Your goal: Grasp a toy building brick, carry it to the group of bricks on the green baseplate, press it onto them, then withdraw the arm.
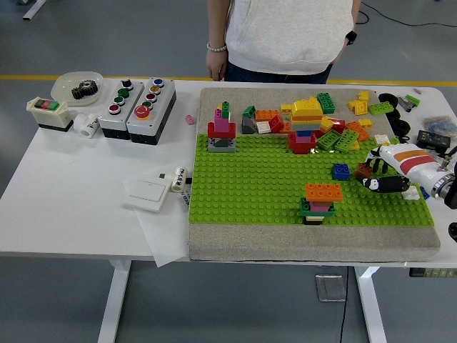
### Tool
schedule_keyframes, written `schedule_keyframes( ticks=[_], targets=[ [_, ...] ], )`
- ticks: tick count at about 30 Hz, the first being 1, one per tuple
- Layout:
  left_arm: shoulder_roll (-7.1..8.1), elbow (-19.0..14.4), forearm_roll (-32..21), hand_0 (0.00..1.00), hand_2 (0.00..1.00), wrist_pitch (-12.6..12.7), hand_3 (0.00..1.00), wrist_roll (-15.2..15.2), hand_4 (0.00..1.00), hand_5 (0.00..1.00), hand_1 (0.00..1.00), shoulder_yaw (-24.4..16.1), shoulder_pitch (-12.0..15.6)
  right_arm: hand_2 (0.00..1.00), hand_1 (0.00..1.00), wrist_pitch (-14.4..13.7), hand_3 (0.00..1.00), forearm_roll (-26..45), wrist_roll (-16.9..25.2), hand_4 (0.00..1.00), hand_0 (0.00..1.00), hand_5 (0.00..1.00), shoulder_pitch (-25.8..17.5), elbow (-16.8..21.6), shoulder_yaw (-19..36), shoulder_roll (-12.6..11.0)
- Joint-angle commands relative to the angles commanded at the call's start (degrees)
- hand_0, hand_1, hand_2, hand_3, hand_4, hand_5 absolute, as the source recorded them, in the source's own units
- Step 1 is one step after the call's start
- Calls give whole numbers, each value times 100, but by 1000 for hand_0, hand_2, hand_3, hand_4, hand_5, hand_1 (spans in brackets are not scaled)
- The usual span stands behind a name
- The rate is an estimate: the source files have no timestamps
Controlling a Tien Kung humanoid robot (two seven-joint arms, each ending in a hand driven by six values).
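The green baseplate [250,186] lies on a grey mat. Near its front stands a small brick stack topped by an orange brick [323,191]. My right hand [369,176] comes in from the right edge over the plate's right end. Its fingers are curled on a small brown brick [363,170], held just right of a loose blue brick [340,171]. The brown brick is a short way right of and behind the orange-topped stack. My left arm is not visible.
Loose bricks [343,128] are piled along the plate's back right, with a yellow-topped tower [305,118] and a red-pink tower [221,128] behind. Button boxes [136,103] and a white switch plate [146,191] lie left. A person [282,36] stands at the far side, hands down.
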Motion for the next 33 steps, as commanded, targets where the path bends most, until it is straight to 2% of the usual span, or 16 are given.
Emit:
schedule_keyframes(
  ticks=[6,12,14,24,29,33],
  targets=[
    [-1,4,-28,688,740,7,651,-13,750,645,610,20,7,481,397,-13,488,-107,23,627,249,517,-69,247,145,-89],
    [1,10,-37,687,739,18,651,-20,750,644,609,29,11,479,395,-59,485,-273,79,610,252,496,-161,839,365,-277],
    [1,10,-32,687,739,17,651,-18,750,644,609,26,12,479,395,-60,485,-279,87,610,252,496,-170,931,385,-299],
    [-4,17,-59,683,738,26,652,-25,750,644,606,39,45,481,398,-68,486,-331,218,613,260,491,-377,1949,673,-733],
    [-3,24,-61,680,738,40,653,-30,750,644,605,39,52,482,398,-70,486,-478,312,613,263,492,-475,2581,759,-1050],
    [-3,26,-38,680,738,37,653,-26,750,644,605,31,59,482,398,-86,486,-601,359,613,263,492,-534,3012,749,-1215]
  ],
)
